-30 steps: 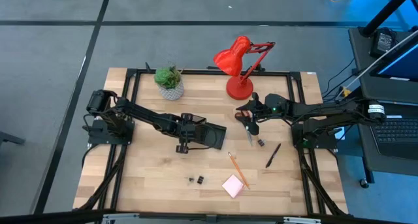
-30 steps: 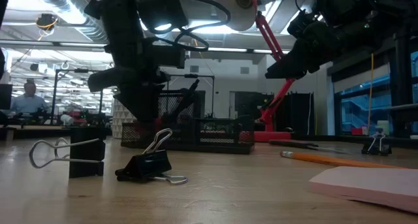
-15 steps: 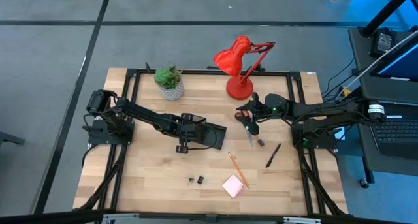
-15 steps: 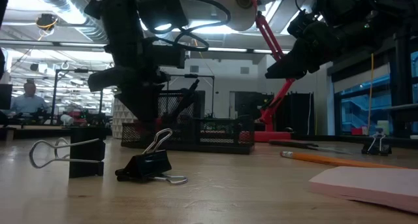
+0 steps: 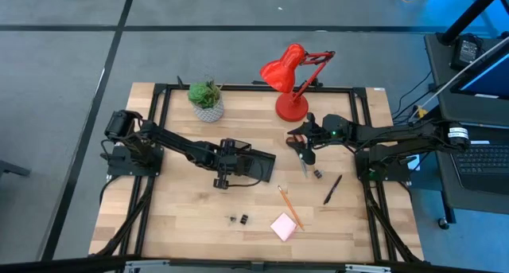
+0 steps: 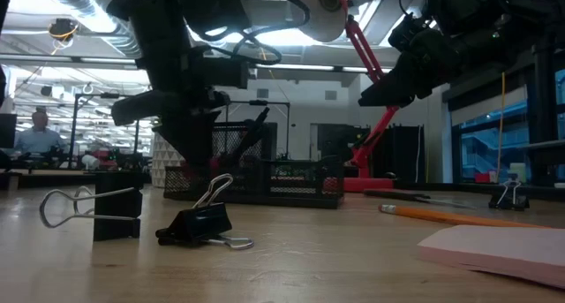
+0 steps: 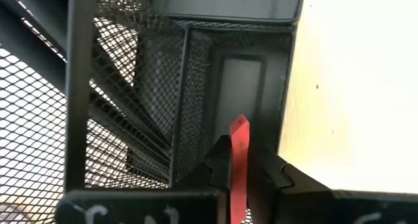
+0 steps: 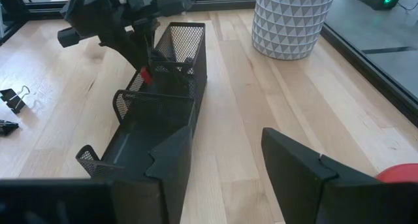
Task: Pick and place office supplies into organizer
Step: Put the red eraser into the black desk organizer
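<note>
My left gripper (image 7: 238,164) is shut on the small red eraser (image 7: 239,142) above the black mesh organizer (image 5: 253,166), which stands mid-table. My right gripper (image 8: 225,165) is open and empty, hovering over the red-handled scissors (image 5: 302,161) near the lamp base. On the wood lie a black pen (image 5: 332,189), an orange pencil (image 5: 288,206), a pink sticky-note pad (image 5: 283,226), two black clips (image 5: 238,220) and one more clip (image 5: 316,174). My left gripper pinches the red eraser between its two fingers, which point down from above. The eraser's free end (image 7: 240,125) sticks out past the fingertips, lifted clear over an organizer compartment (image 7: 236,87). The right wrist view shows the eraser (image 8: 145,76) just above the organizer's mesh wall.
A white-potted green plant (image 5: 207,100) stands near the far edge and a red desk lamp (image 5: 290,74) at far centre-right. Bare wood lies left of the organizer and along the near edge. In the low view, the clips (image 6: 199,222) sit close in front.
My left gripper has closed above the organizer, now shut on the eraser. The right arm and the loose supplies have kept still.
</note>
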